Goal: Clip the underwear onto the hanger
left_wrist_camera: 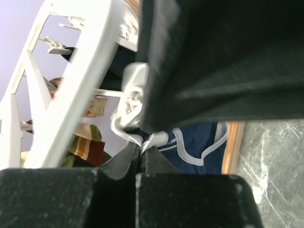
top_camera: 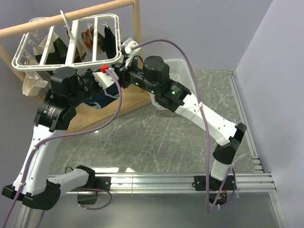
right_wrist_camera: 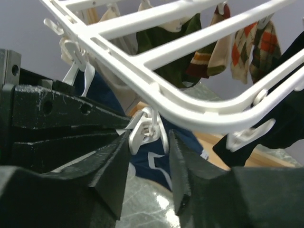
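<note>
1. Mostly hidden: the underwear (left_wrist_camera: 194, 142) hangs just under the near corner of the hanger (right_wrist_camera: 204, 118). Only a navy patch with white trim shows (from above, a sliver behind the arms).
2. Left gripper (left_wrist_camera: 141, 154): jaws closed, with the white trim edge pinched at the tips, just below a clip (right_wrist_camera: 147, 130).
3. Right gripper (right_wrist_camera: 148, 138): jaws partly open, fingers flanking that clip. Whether they press on it cannot be told.
4. The right gripper's blurred body blocks much of the left wrist view.
5. A wooden rail (top_camera: 71, 17) carries the hanger; socks (right_wrist_camera: 251, 47) hang clipped further along.
</note>
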### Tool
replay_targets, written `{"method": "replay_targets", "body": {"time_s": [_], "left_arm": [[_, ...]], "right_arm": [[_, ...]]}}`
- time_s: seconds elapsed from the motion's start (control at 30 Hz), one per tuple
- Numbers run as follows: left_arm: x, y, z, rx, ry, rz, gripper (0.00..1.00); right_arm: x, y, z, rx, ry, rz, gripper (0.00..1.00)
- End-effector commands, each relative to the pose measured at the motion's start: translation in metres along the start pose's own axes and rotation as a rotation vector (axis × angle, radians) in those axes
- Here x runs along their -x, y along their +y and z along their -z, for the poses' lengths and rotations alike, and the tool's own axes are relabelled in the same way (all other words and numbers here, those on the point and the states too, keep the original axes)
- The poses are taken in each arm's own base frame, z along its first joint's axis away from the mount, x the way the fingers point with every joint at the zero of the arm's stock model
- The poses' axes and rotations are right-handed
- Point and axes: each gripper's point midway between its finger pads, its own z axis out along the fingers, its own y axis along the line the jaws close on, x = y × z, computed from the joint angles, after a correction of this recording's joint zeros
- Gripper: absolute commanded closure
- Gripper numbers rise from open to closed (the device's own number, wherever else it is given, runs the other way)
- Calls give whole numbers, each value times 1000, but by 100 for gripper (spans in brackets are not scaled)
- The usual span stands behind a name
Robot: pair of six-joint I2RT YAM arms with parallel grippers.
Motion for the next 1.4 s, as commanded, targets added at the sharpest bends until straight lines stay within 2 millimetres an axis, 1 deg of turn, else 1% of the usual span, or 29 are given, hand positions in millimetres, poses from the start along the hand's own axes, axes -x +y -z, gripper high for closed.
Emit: {"method": "replay_targets", "body": {"time_s": [0.0, 0.03, 0.2, 0.23, 0.43, 0.47, 0.53, 0.57, 0.6, 0.67, 0.73, 0.77, 0.8, 0.83, 0.87, 0.9, 0.93, 0.97, 1.0, 1.03, 1.07, 1.1, 1.13, 1.17, 1.2, 1.23, 1.3, 1.33, 1.37], "left_arm": [[19, 12, 6, 36, -67, 4, 100], [19, 11, 7, 36, -65, 3, 100], [15, 11, 5, 39, -54, 2, 100], [15, 11, 6, 41, -54, 1, 100], [8, 10, 5, 50, -30, 19, 100], [8, 10, 5, 53, -29, 27, 96], [7, 11, 6, 63, -25, 37, 89], [9, 12, 7, 65, -28, 49, 83], [10, 11, 8, 64, -34, 53, 80], [12, 11, 11, 66, -44, 70, 75], [16, 12, 16, 75, -57, 84, 69], [17, 13, 18, 79, -59, 102, 60], [18, 13, 19, 84, -63, 110, 54], [19, 15, 22, 97, -65, 123, 49], [22, 16, 24, 103, -73, 150, 42], [22, 17, 27, 106, -71, 161, 40], [22, 18, 29, 111, -69, 170, 37], [25, 22, 33, 131, -72, 200, 33], [23, 19, 36, 120, -54, 218, 30], [25, 18, 40, 117, -56, 252, 25], [31, 18, 46, 106, -68, 266, 23], [29, 12, 51, 84, -52, 288, 20], [30, 9, 54, 76, -51, 328, 15], [34, 9, 61, 73, -63, 347, 14], [37, 7, 68, 72, -71, 361, 13], [35, 2, 74, 63, -63, 404, 10], [37, -4, 85, 51, -74, 444, 2], [32, -9, 89, 42, -52, 495, 1], [30, -13, 92, 31, -44, 522, 1]], "right_arm": [[9, 8, 2, 19, -6, 5, 54], [9, 8, 3, 20, -6, 6, 49], [10, 8, 8, 17, -3, 3, 39], [13, 7, 11, 13, -9, 3, 36], [17, 6, 25, 5, -7, 2, 29], [13, 5, 27, 3, 4, 1, 28], [19, 4, 35, 0, -7, 2, 26], [15, 4, 37, 0, 2, 3, 26], [21, 3, 43, -1, -10, 6, 25], [17, 3, 48, 1, 1, 10, 24], [23, 2, 59, -1, -10, 17, 23], [18, 2, 61, -2, 3, 21, 22], [23, 3, 68, 0, -7, 23, 21], [22, 2, 72, -2, -1, 23, 20], [13, -1, 74, -6, 18, 21, 19], [18, 0, 82, -5, 7, 22, 19], [17, -5, 87, -14, 11, 48, 17], [8, -7, 90, -21, 29, 50, 16], [13, -8, 99, -25, 21, 53, 16], [11, -12, 103, -33, 24, 56, 16], [2, -15, 107, -41, 40, 61, 15], [7, -17, 115, -49, 27, 64, 15], [0, -20, 119, -58, 41, 64, 14], [0, -27, 124, -75, 41, 69, 14], [5, -28, 132, -81, 27, 73, 14], [-2, -33, 135, -90, 44, 73, 13], [2, -40, 148, -111, 28, 79, 11], [-6, -44, 151, -121, 43, 78, 11], [-7, -47, 156, -130, 43, 80, 11]]}}
